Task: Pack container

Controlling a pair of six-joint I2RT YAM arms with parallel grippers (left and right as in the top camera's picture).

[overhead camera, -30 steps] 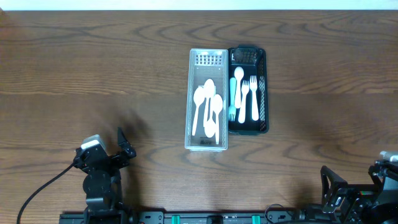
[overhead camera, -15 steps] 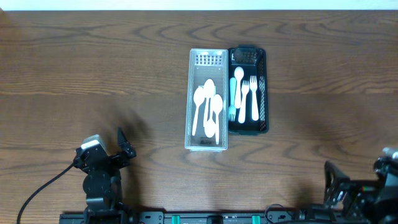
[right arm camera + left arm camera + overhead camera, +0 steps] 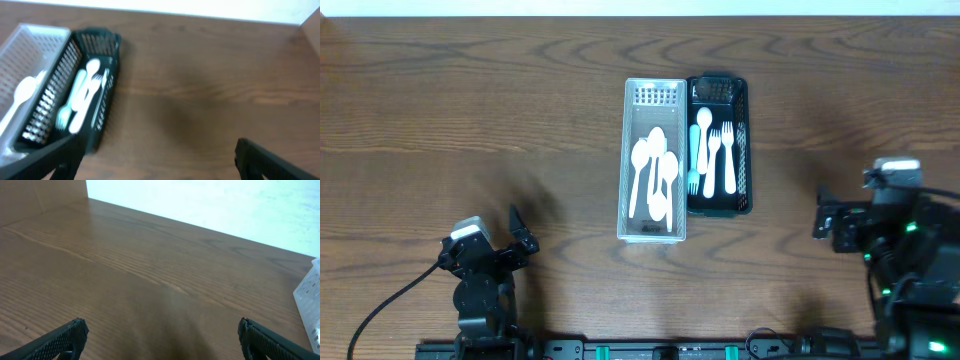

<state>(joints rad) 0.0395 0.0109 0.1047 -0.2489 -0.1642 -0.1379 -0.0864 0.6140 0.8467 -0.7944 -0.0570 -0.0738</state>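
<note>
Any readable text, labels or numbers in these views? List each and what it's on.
None readable in any view.
white mark on the black basket, upper-left corner in the overhead view: possibly a label, too small to read.
clear bin: no print visible.

Looks like a robotics lab bench: a brown wood-grain tabletop (image 3: 440, 100) against a plain white wall (image 3: 640, 7) along the frame's top edge, a black cable (image 3: 392, 297) trailing at lower left.
</note>
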